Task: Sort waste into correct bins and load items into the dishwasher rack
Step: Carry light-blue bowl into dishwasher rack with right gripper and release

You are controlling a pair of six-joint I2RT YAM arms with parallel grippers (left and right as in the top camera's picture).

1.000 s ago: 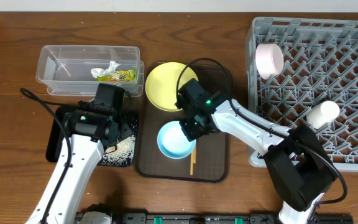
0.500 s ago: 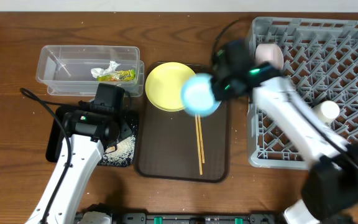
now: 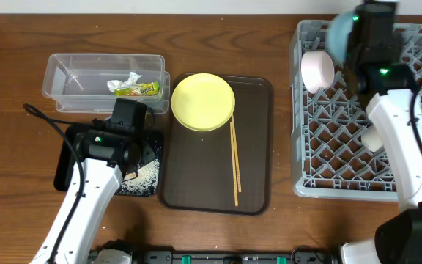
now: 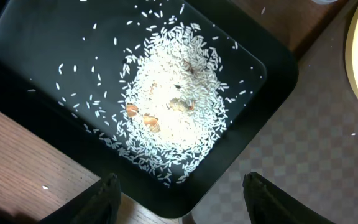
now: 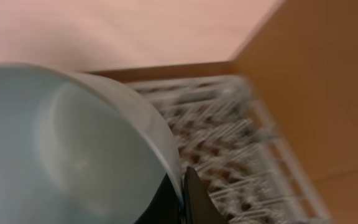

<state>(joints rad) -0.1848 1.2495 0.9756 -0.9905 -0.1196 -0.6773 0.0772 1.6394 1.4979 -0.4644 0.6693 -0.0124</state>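
My right gripper (image 3: 354,33) is shut on the rim of the light blue bowl (image 3: 339,33) and holds it above the far left part of the grey dishwasher rack (image 3: 416,103); in the right wrist view the bowl (image 5: 67,149) fills the left side, pinched at my jaws (image 5: 182,196). The white bowl (image 3: 317,71) and small white cup (image 3: 372,138) sit in the rack. The yellow plate (image 3: 203,101) and chopsticks (image 3: 234,163) lie on the brown tray (image 3: 189,183). My left gripper (image 4: 179,205) is open over the black tray (image 4: 42,50) holding rice scraps (image 4: 173,106).
The clear tub (image 3: 105,82) at the far left holds the green-and-orange wrapper (image 3: 138,90) and the white tissue (image 3: 127,81). The black tray (image 3: 68,165) also shows beneath my left arm in the overhead view.
My right gripper lifted the light blue bowl off the brown tray and carried it right and far, over the rack. The chopsticks lie uncovered. The left arm has not moved.
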